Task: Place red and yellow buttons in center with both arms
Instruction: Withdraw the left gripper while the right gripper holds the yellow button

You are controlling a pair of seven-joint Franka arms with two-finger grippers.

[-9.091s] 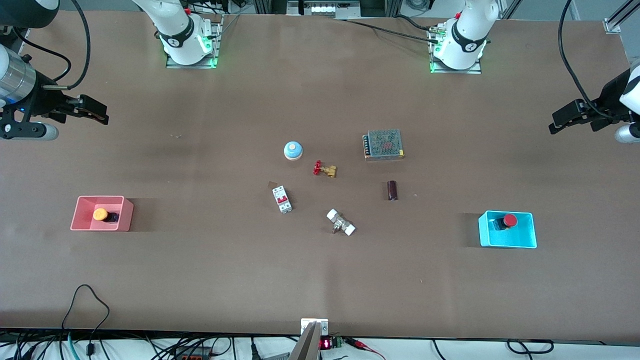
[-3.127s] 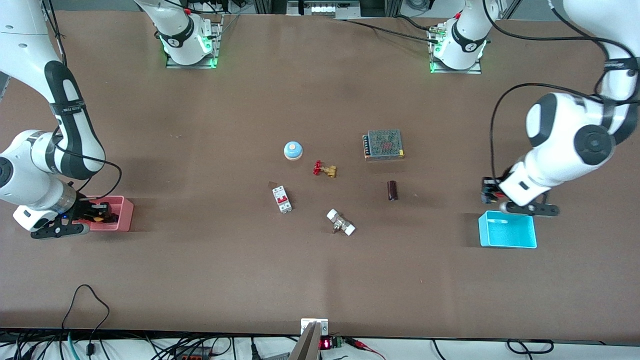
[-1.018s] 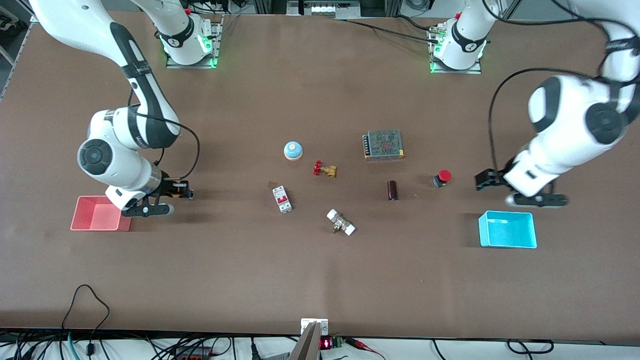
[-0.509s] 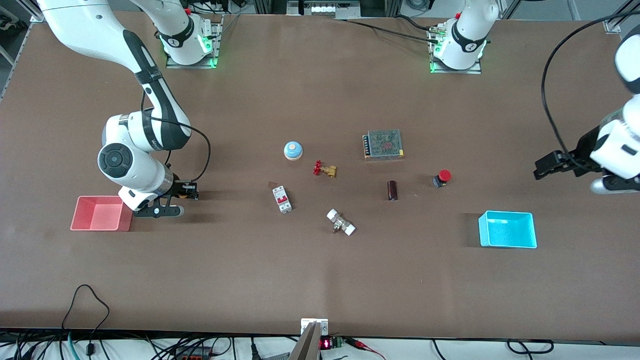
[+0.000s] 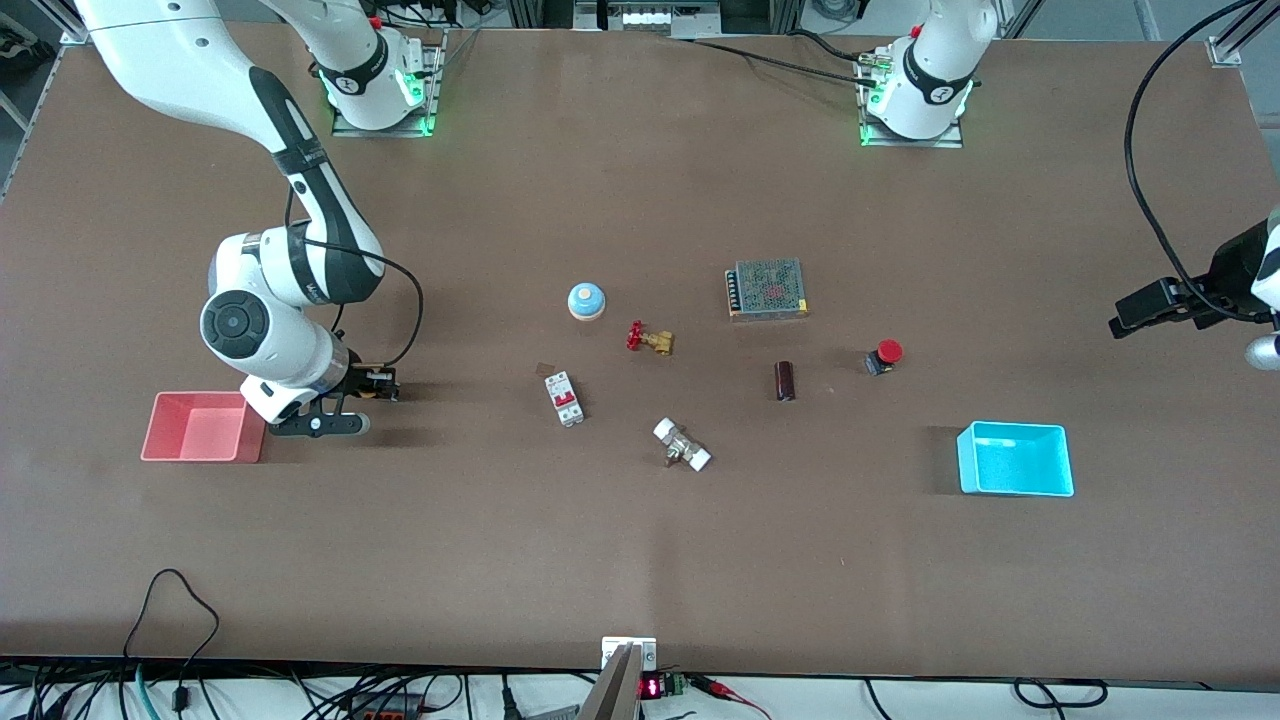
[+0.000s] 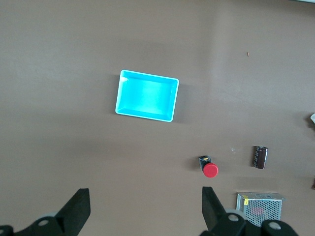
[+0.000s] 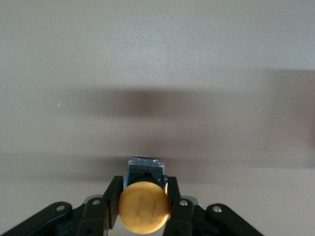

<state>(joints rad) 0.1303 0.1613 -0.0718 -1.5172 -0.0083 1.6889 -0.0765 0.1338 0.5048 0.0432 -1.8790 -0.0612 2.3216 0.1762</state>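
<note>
The red button [image 5: 885, 355] lies on the brown tabletop [image 5: 640, 540] between the dark cylinder and the cyan tray; it also shows in the left wrist view [image 6: 209, 168]. My left gripper [image 5: 1140, 312] is open and empty, high over the table's edge at the left arm's end; in its wrist view [image 6: 145, 216] the fingers stand wide apart. My right gripper [image 5: 378, 384] is shut on the yellow button [image 7: 143, 206], low over the tabletop beside the pink tray. The yellow button is hidden in the front view.
Pink tray [image 5: 203, 427] and cyan tray [image 5: 1016, 459] are empty. In the middle lie a blue-and-white domed button [image 5: 586, 300], a red-handled brass valve [image 5: 649, 339], a breaker [image 5: 564, 398], a white-capped fitting [image 5: 682, 446], a dark cylinder [image 5: 785, 380] and a power supply [image 5: 767, 289].
My left gripper has let go of the red button on the tabletop and drawn up and away toward its end. My right gripper carried the yellow button out of the pink tray toward the middle.
</note>
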